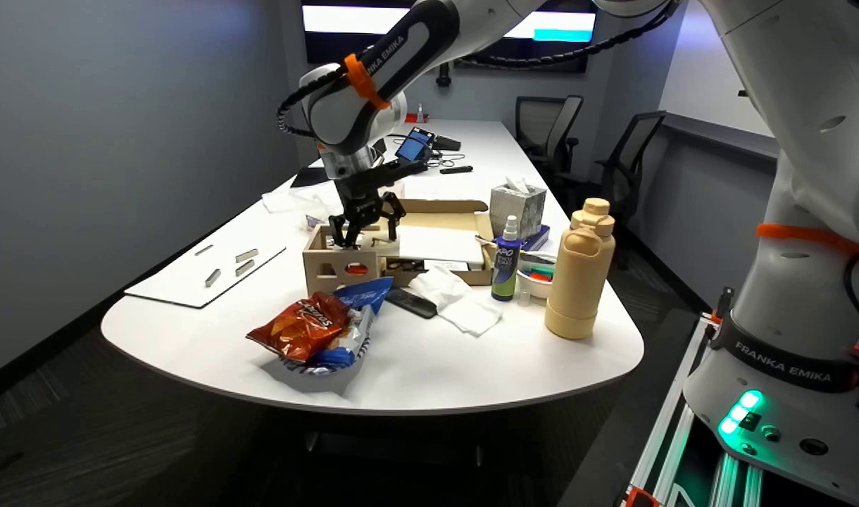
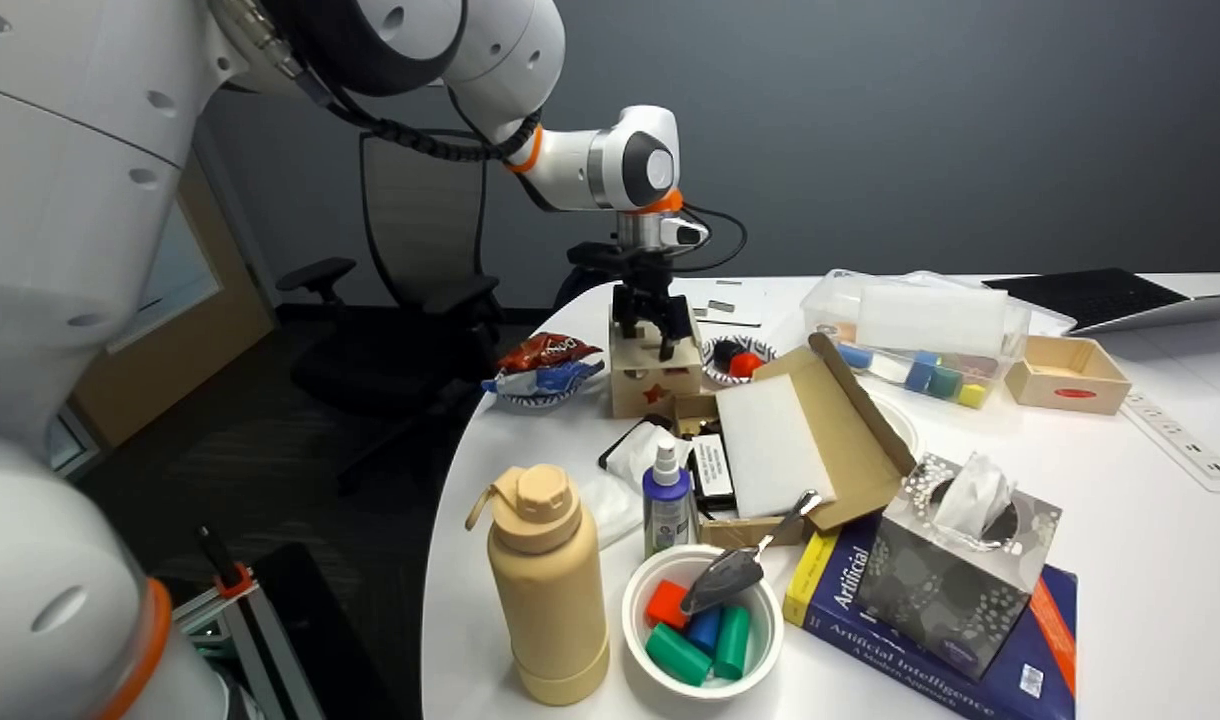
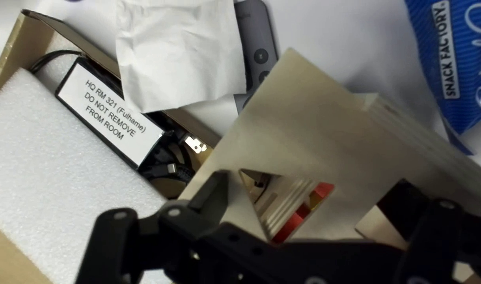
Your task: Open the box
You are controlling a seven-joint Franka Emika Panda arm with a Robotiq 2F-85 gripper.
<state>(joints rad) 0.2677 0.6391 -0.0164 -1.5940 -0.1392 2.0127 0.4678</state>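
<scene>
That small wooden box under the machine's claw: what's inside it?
Through a triangular hole in the box, the wrist view shows something red and a yellowish patch; its wood covers the rest.

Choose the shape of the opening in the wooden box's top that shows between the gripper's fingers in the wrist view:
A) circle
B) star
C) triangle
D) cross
C: the opening in the top of the wooden box has three straight edges.
</scene>
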